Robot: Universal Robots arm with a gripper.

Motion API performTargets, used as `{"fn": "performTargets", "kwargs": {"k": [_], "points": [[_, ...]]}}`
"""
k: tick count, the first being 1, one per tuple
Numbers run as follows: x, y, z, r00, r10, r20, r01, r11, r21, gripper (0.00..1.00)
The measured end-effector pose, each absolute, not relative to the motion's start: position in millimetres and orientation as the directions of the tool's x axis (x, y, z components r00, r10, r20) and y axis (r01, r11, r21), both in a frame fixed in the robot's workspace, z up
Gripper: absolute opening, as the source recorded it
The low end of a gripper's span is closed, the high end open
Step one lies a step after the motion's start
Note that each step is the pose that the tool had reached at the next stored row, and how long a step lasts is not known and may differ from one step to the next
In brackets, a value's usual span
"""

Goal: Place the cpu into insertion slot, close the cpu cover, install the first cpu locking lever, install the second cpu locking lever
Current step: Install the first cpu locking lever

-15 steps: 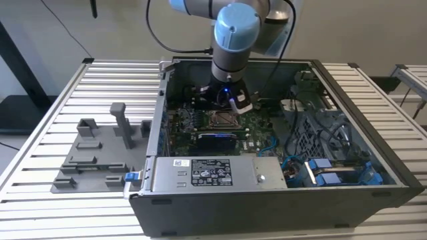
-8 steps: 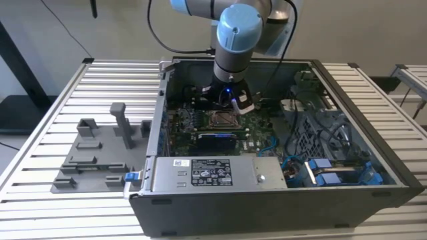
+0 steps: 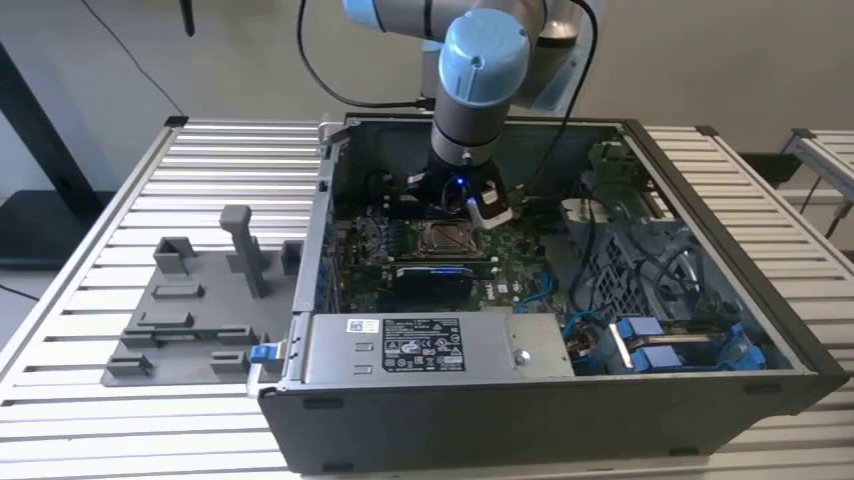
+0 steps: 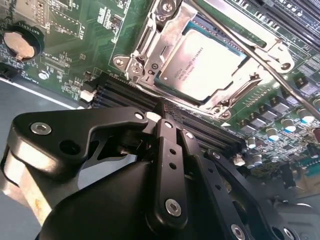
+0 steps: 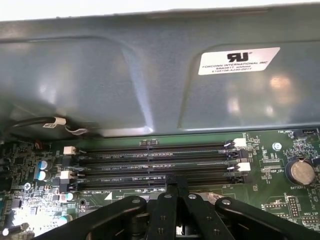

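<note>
Second wrist view: cpu (image 4: 200,62) sits in insertion slot (image 4: 136,61) w/ cpu cover (image 4: 167,36) down on its edges. First wrist view: mem. slots (image 5: 155,161), case wall (image 5: 125,75). Gripper (image 4: 161,107) closed, empty.

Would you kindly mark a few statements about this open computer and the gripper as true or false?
1. The cpu lies in the insertion slot. True.
2. The gripper holds the cpu. False: its jaws are shut on nothing.
3. A coin battery sits on the motherboard. True.
4. The memory slots hold modules. False: they are empty.
5. The grey fixture tray lies inside the computer case. False: it lies on the slatted table, at the exterior view's left.
</note>
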State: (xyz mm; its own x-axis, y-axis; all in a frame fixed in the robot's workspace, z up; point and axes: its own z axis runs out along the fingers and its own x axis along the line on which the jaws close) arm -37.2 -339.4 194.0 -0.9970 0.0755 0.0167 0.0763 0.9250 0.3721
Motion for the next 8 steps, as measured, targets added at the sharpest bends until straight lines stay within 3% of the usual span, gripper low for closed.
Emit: {"fn": "performTargets", "kwargs": {"k": [8], "points": [[-38.2,-339.7,200.1,-0.997,0.076,0.017,0.076,0.925,0.371,0.11]]}}
